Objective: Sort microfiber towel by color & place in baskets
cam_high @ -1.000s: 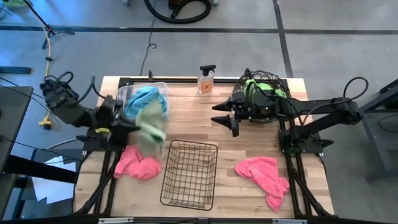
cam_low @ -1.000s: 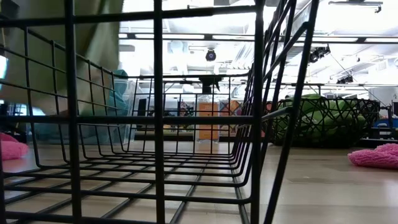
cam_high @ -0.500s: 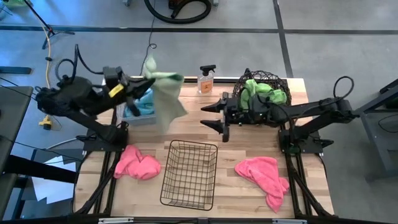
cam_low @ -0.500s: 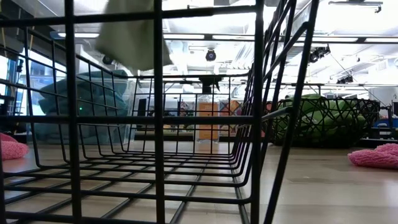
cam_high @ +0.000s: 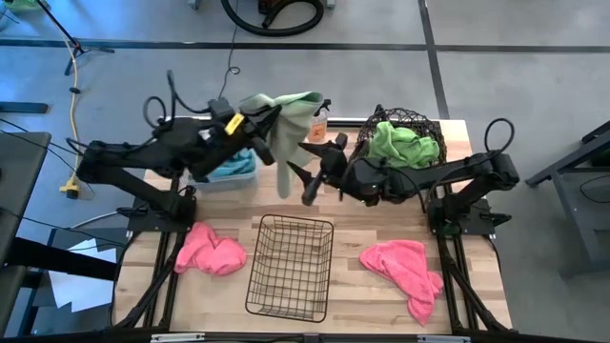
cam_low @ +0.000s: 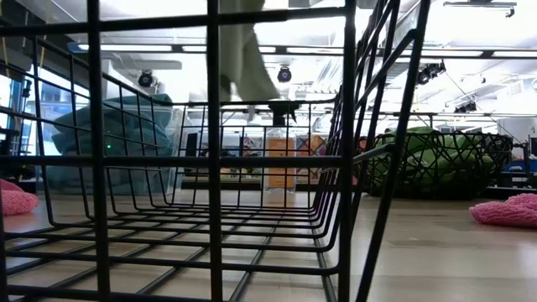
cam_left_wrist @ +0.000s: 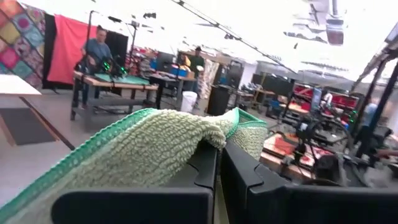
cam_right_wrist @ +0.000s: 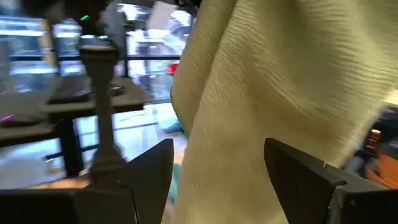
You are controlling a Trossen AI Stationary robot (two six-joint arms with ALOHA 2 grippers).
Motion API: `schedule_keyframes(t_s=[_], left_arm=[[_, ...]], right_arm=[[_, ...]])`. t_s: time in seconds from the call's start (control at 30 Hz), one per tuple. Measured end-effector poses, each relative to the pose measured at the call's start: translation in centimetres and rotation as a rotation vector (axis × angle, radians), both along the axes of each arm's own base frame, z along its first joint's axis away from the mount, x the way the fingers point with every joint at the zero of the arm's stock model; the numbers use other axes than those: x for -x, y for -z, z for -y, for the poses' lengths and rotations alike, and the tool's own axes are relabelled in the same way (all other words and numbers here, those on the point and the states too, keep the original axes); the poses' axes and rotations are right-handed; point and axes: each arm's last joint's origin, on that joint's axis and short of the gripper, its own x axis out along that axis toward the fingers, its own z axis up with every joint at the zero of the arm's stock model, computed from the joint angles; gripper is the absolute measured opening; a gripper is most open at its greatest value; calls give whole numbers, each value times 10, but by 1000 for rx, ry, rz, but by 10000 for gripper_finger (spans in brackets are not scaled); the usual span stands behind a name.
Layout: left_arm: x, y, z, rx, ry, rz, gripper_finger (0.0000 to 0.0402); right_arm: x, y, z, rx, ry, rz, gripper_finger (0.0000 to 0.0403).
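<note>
- Here, the left gripper (cam_high: 255, 122) holds a lime green towel (cam_high: 284, 133) in the air above the far middle of the table (cam_high: 343, 214); in the left wrist view its two dark fingers (cam_left_wrist: 205, 168) are closed together on the fold of cloth (cam_left_wrist: 155, 146).
- The towel hangs between the clear plastic bin (cam_high: 224, 171) and the round wire basket (cam_high: 400, 143), partly hiding the orange spray bottle (cam_high: 319, 122) behind it.
- The right gripper (cam_high: 307, 171) reaches toward the hanging cloth with its fingers spread apart; in the right wrist view the cloth (cam_right_wrist: 261, 112) falls between and beyond the two fingertips (cam_right_wrist: 149, 168), and contact cannot be judged.
- The clear bin holds a teal-blue towel (cam_high: 232, 167); the round basket holds green cloth (cam_high: 405, 143).
- The black wire-grid basket (cam_high: 289, 267) stands near the front centre, between two pink towels lying on the wood: one to the left (cam_high: 210, 252), one to the right (cam_high: 405, 267).
- In the low view the grid basket's bars (cam_low: 214, 151) fill the foreground, and the hanging cloth (cam_low: 247, 67), the bottle (cam_low: 279, 164) and the round basket (cam_low: 428, 164) show through them.
</note>
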Motion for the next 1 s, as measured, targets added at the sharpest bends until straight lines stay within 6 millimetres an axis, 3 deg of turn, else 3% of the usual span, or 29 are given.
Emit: schedule_keyframes(t_s=[0.23,0.5,0.67,1.0], left_arm=[[-20,3,1,-35,13,49,0],[-21,2,2,10,53,101,0],[-22,2,4,49,147,152,0],[-23,-1,6,60,253,201,0]], right_arm=[[-18,6,-10,46,258,-95,248],[-25,7,-10,51,430,-103,248],[-26,6,0,43,436,-87,248],[-32,4,9,-6,236,-30,247]])
